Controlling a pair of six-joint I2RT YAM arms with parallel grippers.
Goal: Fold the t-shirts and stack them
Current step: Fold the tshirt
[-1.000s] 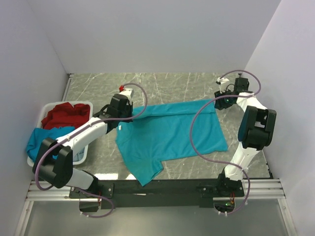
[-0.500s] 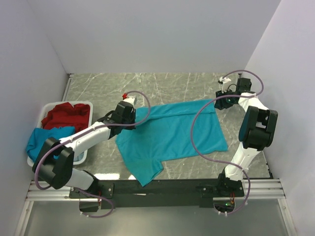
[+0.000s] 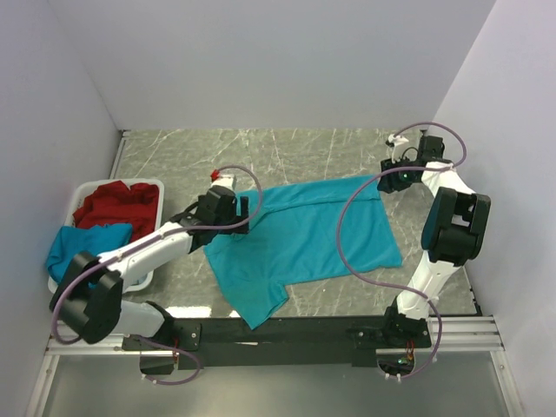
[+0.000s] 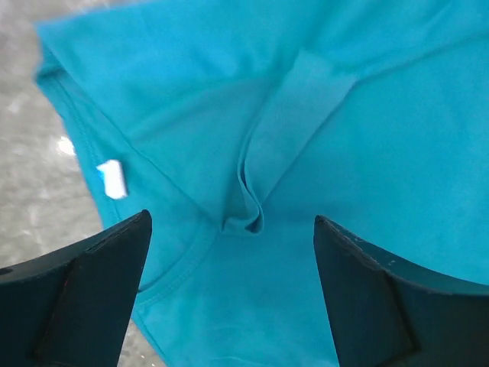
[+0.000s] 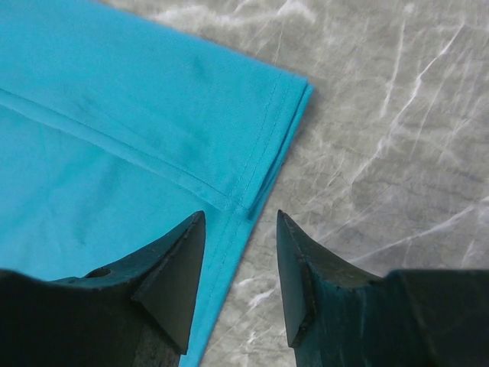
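Observation:
A teal-blue t-shirt [image 3: 304,239] lies spread across the middle of the table, one sleeve toward the near edge. My left gripper [image 3: 246,211] hovers over its collar end, open wide; in the left wrist view the left gripper [image 4: 231,222] straddles a small pinched crease [image 4: 252,214] in the t-shirt [image 4: 382,153] without touching it. A white label [image 4: 112,180] shows by the neckline. My right gripper [image 3: 388,181] is at the shirt's far right corner. In the right wrist view the right gripper [image 5: 241,217] is partly open above the hemmed corner [image 5: 267,145], holding nothing.
A white basket [image 3: 122,182] stands at the left with a red shirt [image 3: 117,204] in it and a blue shirt [image 3: 82,243] draped over its near side. Walls close in on the left, back and right. Bare marble table [image 5: 397,115] lies right of the shirt's hem.
My left gripper has opened and let go of the shirt's collar, moving a little toward the near side. The cloth has dropped flat. The right arm has barely moved.

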